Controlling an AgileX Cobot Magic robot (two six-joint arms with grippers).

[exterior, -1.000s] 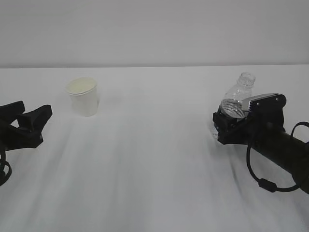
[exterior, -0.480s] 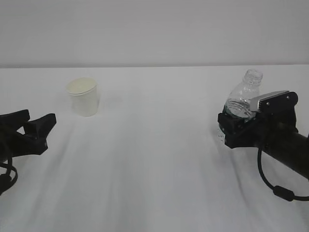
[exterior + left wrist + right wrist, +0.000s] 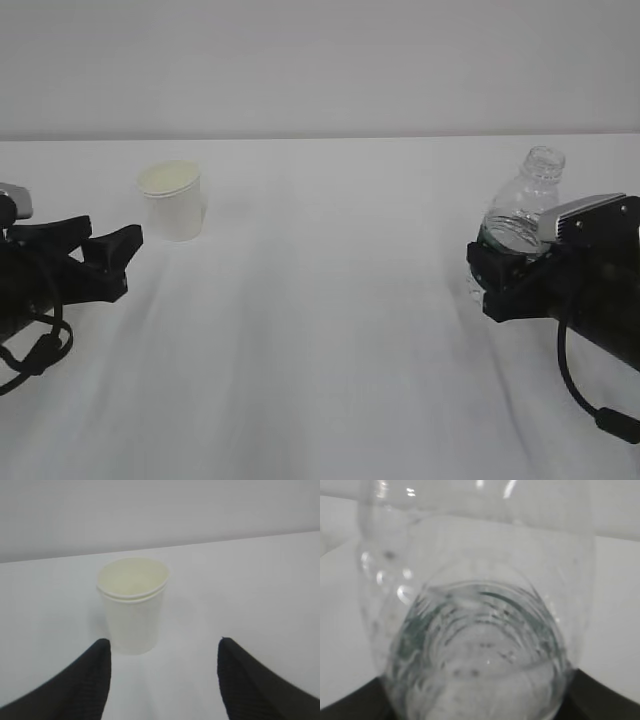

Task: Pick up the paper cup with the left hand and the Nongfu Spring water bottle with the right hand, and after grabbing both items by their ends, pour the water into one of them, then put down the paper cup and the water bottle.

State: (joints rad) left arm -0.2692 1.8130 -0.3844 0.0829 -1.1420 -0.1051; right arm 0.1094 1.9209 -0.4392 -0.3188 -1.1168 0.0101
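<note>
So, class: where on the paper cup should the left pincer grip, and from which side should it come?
Grip the paper cup around its side wall, probably mid-height, coming level from the near side where the left pincer already faces it, open. The cup stands upright and tapers to its base, so a lower grip might slip.

Exterior view: low slant across table (image 3: 320, 330) toward back wall. Left wrist view: near, facing cup (image 3: 132, 605), shared with exterior. Right wrist view: very close on bottle (image 3: 475, 630).
</note>
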